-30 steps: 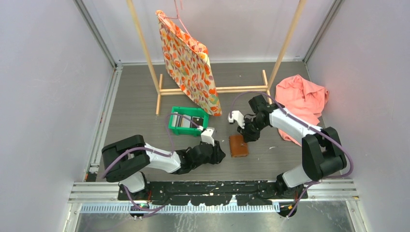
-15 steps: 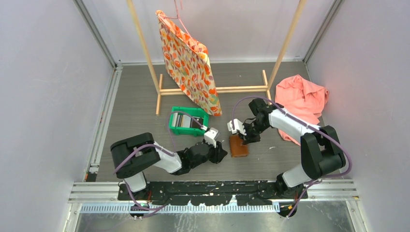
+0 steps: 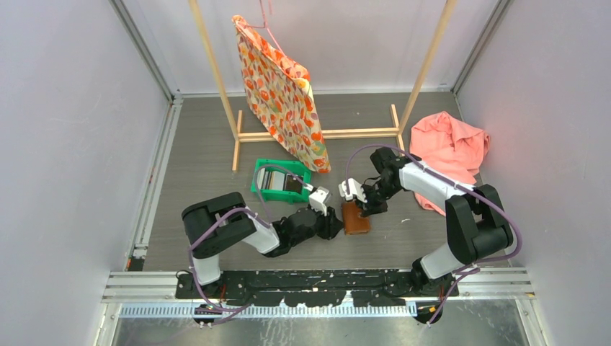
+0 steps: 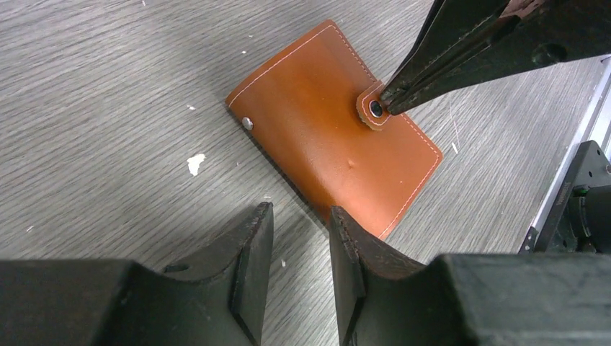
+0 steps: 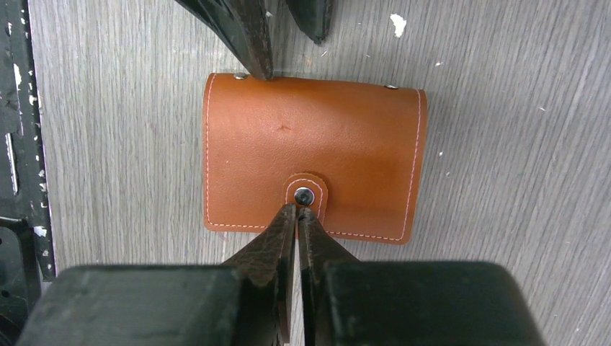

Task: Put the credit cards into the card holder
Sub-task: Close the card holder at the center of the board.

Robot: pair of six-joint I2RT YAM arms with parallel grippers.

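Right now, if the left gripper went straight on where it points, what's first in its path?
The wallet: the left gripper points at its near edge, one finger seemingly touching it.

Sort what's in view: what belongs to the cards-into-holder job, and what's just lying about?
Job:
- card holder, closed and snapped
- credit cards, in the green bin

Lying about:
- floral bag, hanging
- wooden rack
- pink cloth, heaped at the far right
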